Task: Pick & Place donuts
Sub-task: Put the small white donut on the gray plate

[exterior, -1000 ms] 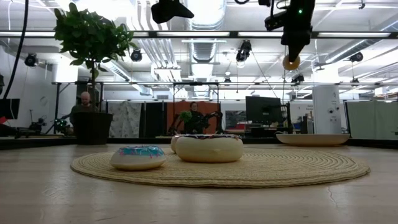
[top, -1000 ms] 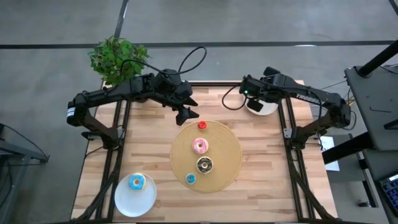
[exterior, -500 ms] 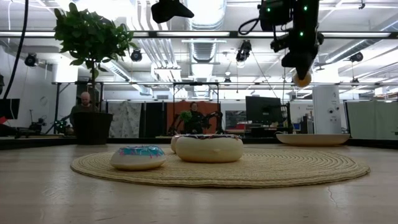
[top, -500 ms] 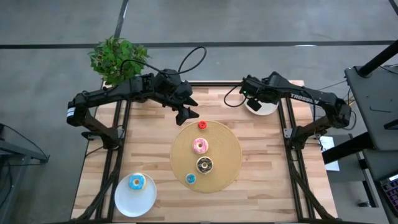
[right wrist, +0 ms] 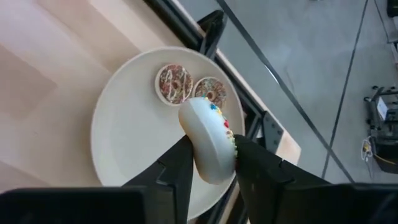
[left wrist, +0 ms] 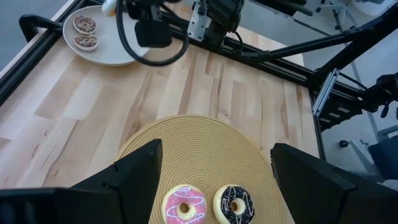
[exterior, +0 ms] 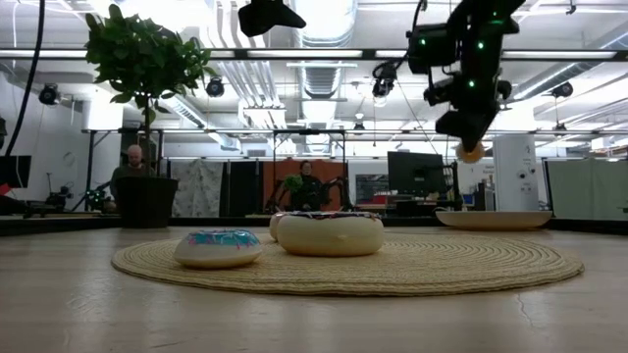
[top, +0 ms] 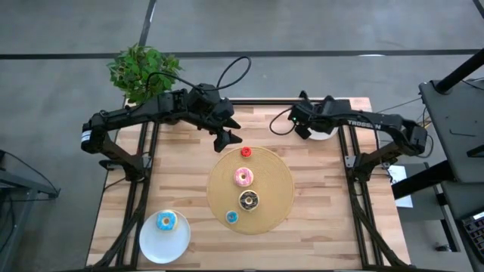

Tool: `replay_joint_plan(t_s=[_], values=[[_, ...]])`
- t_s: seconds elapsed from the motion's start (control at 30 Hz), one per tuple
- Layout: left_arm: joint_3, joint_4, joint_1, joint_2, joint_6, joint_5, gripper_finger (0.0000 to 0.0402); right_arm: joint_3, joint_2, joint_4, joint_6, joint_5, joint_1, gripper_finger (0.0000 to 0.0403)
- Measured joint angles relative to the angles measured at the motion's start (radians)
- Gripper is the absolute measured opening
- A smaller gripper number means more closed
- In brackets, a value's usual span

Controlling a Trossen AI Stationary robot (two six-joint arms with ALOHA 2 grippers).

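Note:
My right gripper [right wrist: 211, 155] is shut on a cream donut with coloured sprinkles [right wrist: 208, 134]. It hangs above the white plate [right wrist: 124, 143] at the table's far right, where two tiny sprinkled donuts [right wrist: 174, 83] lie. In the low view the cream donut [exterior: 471, 151] shows well above that plate [exterior: 494, 220]. My left gripper [left wrist: 214, 158] stands open in the air over the far edge of the tan mat [top: 272, 177]. A red [top: 246, 152], a pink [top: 243, 177], a chocolate [top: 249, 200] and a tiny blue donut [top: 232, 217] lie flat on the mat. My right gripper pinches the cream donut between its two fingers, one on the sprinkled iced face [right wrist: 225, 134] and one on the plain underside [right wrist: 194, 140]. The fingers slant down from above. The donut stands on edge in the hold, lifted clear of the plate.
A second white plate [top: 151, 243] at the near left corner carries a light blue donut [top: 165, 221]. A potted plant [top: 142, 72] stands beyond the far left corner. Black frame rails [right wrist: 242, 106] run along the table's edges. Bare wood lies between the mat and both plates.
My right gripper has come down toward the far right plate with the cream donut and has rolled somewhat about its own axis. The donut stays in its fingers, clear of the plate.

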Motion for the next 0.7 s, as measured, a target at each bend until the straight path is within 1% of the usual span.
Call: replay_joint_plan(t_s=[0.37,0.7], values=[[0.000,0.000,0.000,0.000,-0.048,0.001,0.0271,-0.179,0.001,0.179,-0.027,0.000,-0.001,0.0111],[0.000,0.000,0.000,0.000,-0.058,0.006,0.0271,-0.266,0.001,0.329,-0.112,0.000,-0.001,0.0100]])
